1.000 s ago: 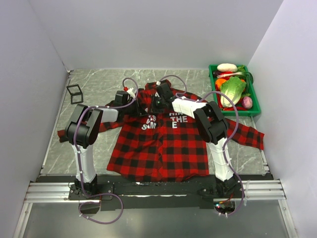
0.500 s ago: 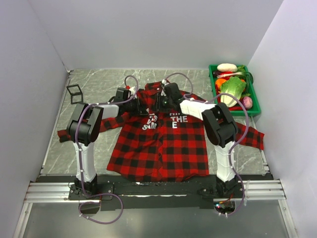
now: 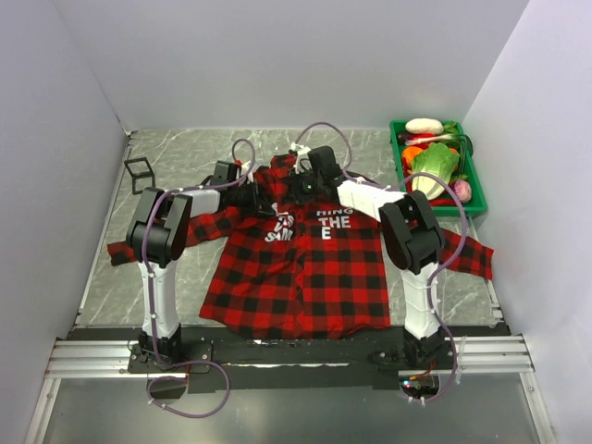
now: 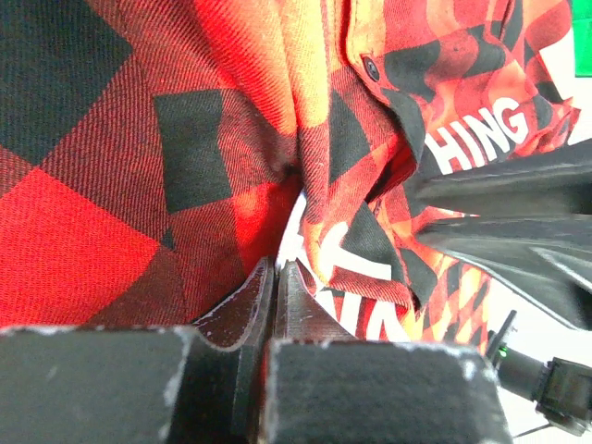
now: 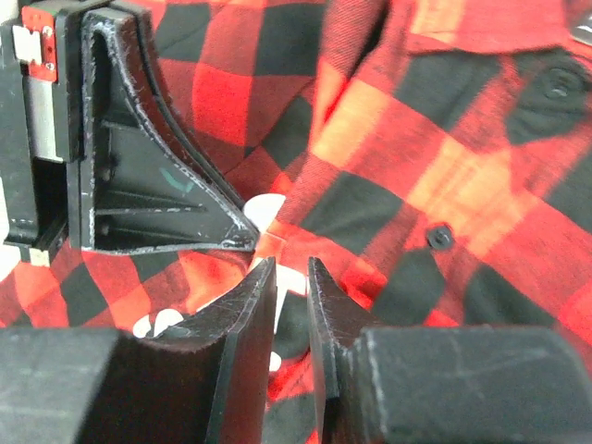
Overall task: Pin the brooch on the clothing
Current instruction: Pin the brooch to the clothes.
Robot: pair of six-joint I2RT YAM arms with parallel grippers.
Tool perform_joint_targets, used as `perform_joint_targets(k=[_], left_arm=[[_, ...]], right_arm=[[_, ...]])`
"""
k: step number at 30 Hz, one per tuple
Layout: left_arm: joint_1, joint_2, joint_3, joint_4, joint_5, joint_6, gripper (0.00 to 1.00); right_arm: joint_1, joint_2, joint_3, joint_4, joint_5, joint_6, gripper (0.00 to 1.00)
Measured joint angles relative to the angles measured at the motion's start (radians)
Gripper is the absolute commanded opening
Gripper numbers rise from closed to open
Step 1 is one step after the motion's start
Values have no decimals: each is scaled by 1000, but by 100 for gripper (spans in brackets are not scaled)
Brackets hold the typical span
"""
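Observation:
The red-and-black plaid shirt lies flat, collar far, with white letters on its chest. My left gripper is at the chest's left side. In the left wrist view its jaws are pressed together on a bunched, lifted fold of the shirt. My right gripper is just right of it, below the collar. In the right wrist view its jaws stand a narrow gap apart over the shirt, with nothing visible between them. The left finger is beside them. The brooch is not visible.
A green crate of vegetables stands at the back right. A small black wire-frame cube sits at the back left. Black shirt buttons lie right of the right jaws. White walls enclose the table on three sides.
My right gripper has moved a little farther back and right, toward the collar. My left gripper has shifted slightly and still holds the bunched fold.

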Motion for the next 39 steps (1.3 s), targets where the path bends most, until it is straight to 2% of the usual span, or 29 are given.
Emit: perform_joint_targets(k=[10, 23, 30, 39], left_arm=[[23, 10, 4, -14, 65, -6, 1], [26, 13, 3, -15, 118, -8, 1], [37, 13, -6, 11, 154, -38, 1], [57, 13, -33, 63, 210, -71, 1]], right_arm=[[30, 64, 43, -45, -26, -68, 31], [91, 82, 54, -55, 79, -94, 35], [87, 80, 38, -40, 92, -109, 43], [49, 59, 18, -35, 64, -102, 43]])
